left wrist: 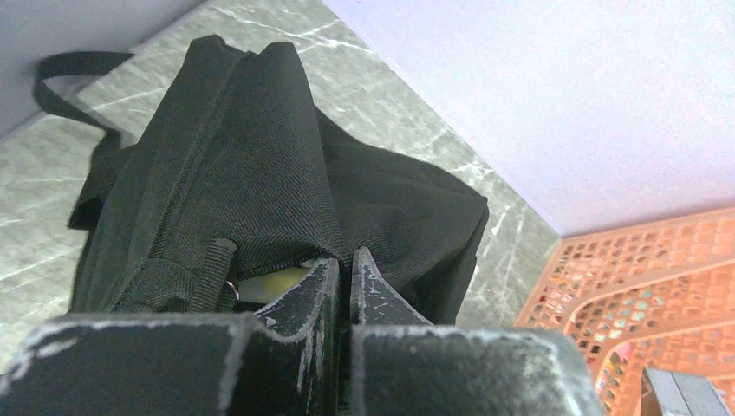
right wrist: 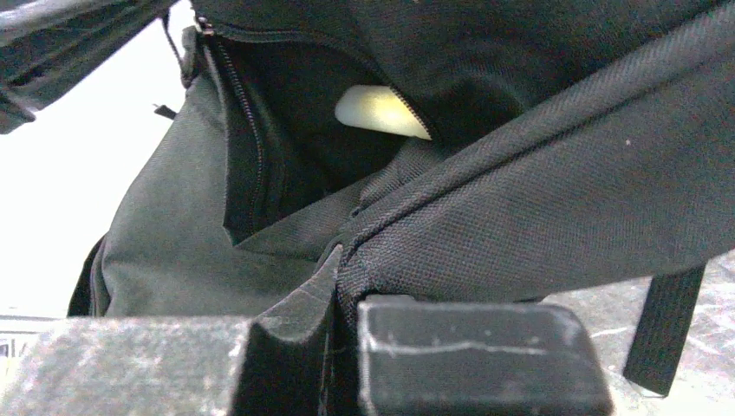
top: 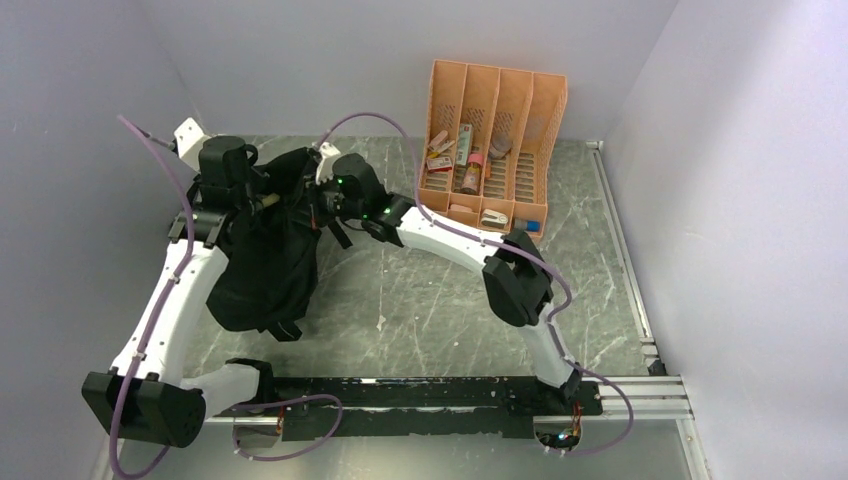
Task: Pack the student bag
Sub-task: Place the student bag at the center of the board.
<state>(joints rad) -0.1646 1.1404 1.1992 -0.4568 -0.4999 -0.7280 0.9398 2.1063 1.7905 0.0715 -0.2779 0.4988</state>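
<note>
The student bag (top: 265, 265) stands at the left of the table (top: 420, 300), zip partly open, with a pale object (right wrist: 377, 111) inside. The right gripper (right wrist: 342, 286) is clamped on the opening's fabric edge. The left gripper (left wrist: 344, 269) is closed at the bag's top; whether it pinches fabric cannot be told. Small items (top: 465, 160) lie in the orange organizer (top: 495, 100) at far right, so packing is judged incomplete.

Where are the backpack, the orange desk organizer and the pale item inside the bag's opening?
black backpack (top: 262, 270), top view, lower fabric body.
orange desk organizer (top: 497, 95), top view, upper back wall.
pale item (right wrist: 377, 111), right wrist view, its exposed middle.
</note>
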